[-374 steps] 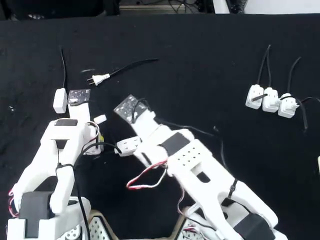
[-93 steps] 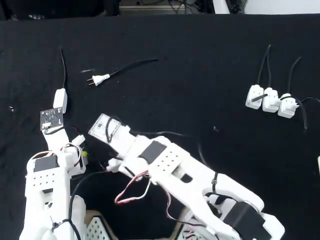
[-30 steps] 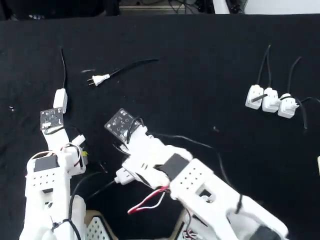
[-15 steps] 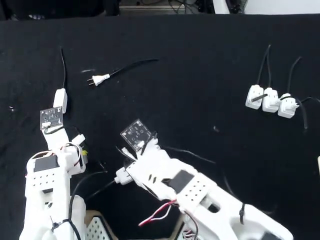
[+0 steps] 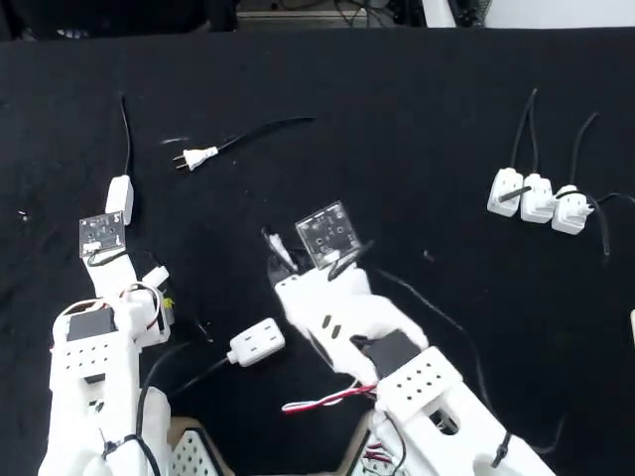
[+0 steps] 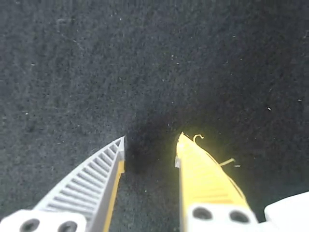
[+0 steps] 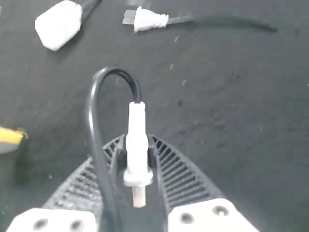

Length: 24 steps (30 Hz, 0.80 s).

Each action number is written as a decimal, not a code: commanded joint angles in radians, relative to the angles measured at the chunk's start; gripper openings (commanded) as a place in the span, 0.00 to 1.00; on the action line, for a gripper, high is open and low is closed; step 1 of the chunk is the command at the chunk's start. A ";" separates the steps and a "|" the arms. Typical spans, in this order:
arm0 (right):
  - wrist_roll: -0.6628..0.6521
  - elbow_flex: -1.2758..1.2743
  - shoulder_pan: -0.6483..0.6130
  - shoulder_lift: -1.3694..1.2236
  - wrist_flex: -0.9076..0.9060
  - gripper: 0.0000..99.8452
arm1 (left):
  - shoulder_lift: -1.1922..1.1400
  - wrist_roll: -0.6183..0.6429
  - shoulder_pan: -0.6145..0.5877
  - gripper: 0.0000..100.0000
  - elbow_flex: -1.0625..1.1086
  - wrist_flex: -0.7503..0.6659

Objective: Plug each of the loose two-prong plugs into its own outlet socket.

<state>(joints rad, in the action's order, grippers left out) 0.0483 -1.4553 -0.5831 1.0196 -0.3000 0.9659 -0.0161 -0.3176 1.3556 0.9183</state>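
Spreading under both arms, the black desk point(image 5: 397, 119) carries everything. The right arm point(image 5: 397, 357) stretches from the front edge toward the middle, and the left arm point(image 5: 94, 367) stands at the front left corner.

The right tool point(image 7: 136, 140) is clamped shut on a white two-prong plug point(image 7: 136, 121), gripped by its body. Its prong end points back toward the wrist, and its black cord point(image 7: 91, 125) loops out of the far end and back along one finger. The left tool point(image 6: 149, 145) hangs parted over bare desk, with nothing between its grey and yellow fingers.

A row of three sockets point(image 5: 537, 198) sits at the far right, side by side and touching, each with a dark cord leading away. A front socket point(image 5: 256, 343) lies between the two arms near the front edge, well apart from the held plug. A left socket point(image 5: 119, 198) lies just beyond the left arm, with a thin cord running away from it. A loose plug point(image 5: 198, 157) lies near it on the desk, with its cord trailing toward the middle.
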 commanded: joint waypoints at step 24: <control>-0.181 0.624 0.253 -0.404 -0.529 0.07 | 0.017 0.006 -0.007 0.18 -0.044 -0.006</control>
<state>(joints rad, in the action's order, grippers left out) -0.0667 -0.9106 -0.4373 0.6268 -0.8032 0.9659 -0.0161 -0.3176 1.3556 0.9183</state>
